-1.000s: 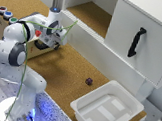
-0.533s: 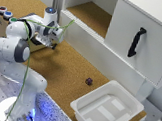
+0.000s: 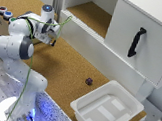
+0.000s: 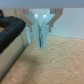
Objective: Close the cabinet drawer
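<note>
In the exterior view, the end effector point(image 3: 53, 36) sits upper left of centre, over the cork counter point(image 3: 72, 69), beside the button-topped box; the cabinet drawer itself is in plain view. A square, steady push on its front would probably shut it best. One white tray point(image 3: 107, 108) shows.

In the wrist view, the fingers point(image 4: 41, 31) are pressed together, holding nothing; the cabinet drawer's black handle point(image 4: 11, 31) lies just beside them at left.

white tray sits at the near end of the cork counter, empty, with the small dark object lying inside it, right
Not quite. The white tray is at the near end of the cork counter and empty, but the small dark object lies on the cork just outside it, not inside. The exterior view shows this.
</note>
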